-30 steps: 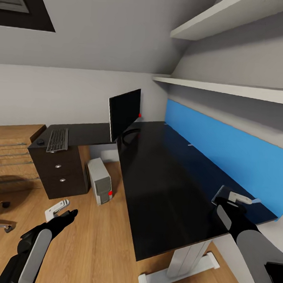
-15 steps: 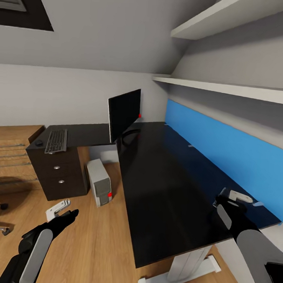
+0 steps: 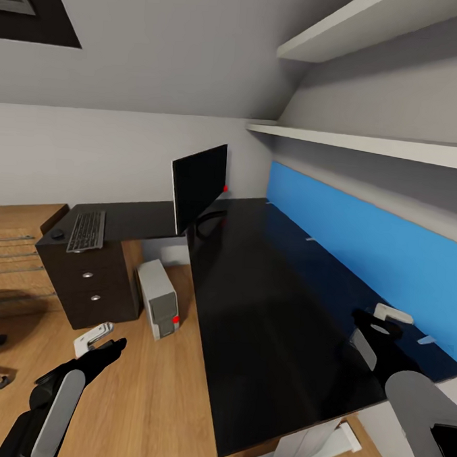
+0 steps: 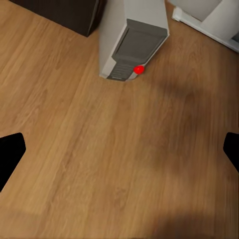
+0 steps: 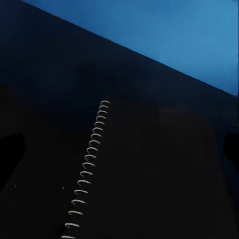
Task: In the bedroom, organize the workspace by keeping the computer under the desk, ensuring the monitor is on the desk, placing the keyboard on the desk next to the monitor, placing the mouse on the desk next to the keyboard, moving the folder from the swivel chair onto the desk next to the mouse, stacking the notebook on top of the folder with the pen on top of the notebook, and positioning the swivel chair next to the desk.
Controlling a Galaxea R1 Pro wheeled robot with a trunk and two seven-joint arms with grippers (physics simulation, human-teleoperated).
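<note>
Notebook, dark with a white spiral binding, lies directly under the right gripper on the glossy black desk, near the blue wall panel at the head view's four o'clock; its fingers are spread apart around nothing, seemingly poised to pick it up. The left gripper, also spread and empty, hangs over the floor at seven o'clock, in front of the computer under the desk. At nine o'clock sit the keyboard and mouse; the monitor stands at eleven.
</note>
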